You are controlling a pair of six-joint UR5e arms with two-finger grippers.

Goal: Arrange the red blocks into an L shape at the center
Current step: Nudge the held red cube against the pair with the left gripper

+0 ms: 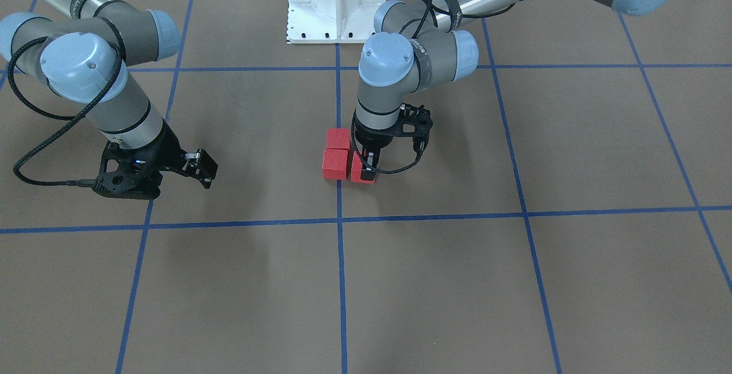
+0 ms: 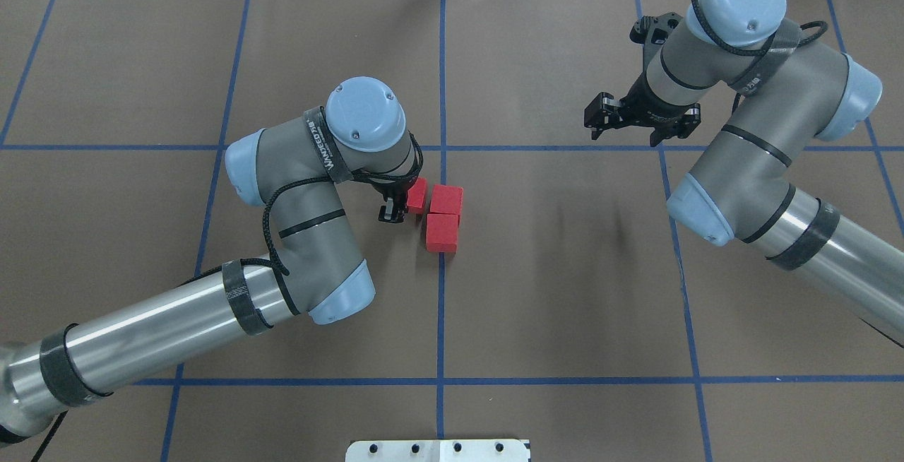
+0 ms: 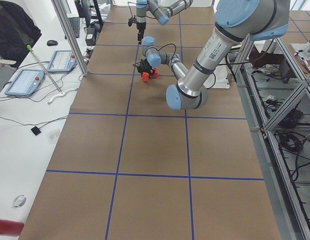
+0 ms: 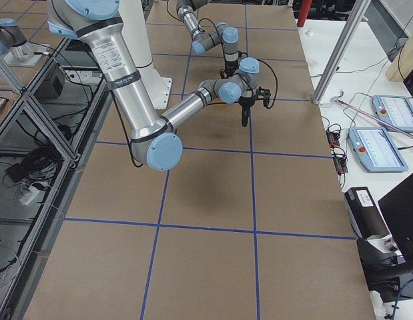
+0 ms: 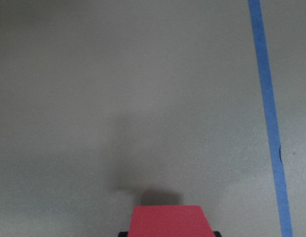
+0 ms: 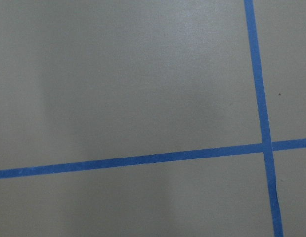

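Reaching in low with the left arm, elbow folded, wrist straight down, left gripper [image 1: 367, 171] pinched tight on one red block [image 5: 170, 221]. Over on the other side, well apart, hanging with the right gripper [image 1: 205, 172] pointed down and slightly tilted; its jaws are wide open tbh.

Brown surface [image 6: 118, 74] with two blue tape lines: a vertical line [image 6: 256, 74] near the right edge crosses a nearly horizontal line [image 6: 128, 160] low down.

Overhead and front-facing cameras look steeply down from opposite sides, sharing the red blocks [image 1: 335, 162].
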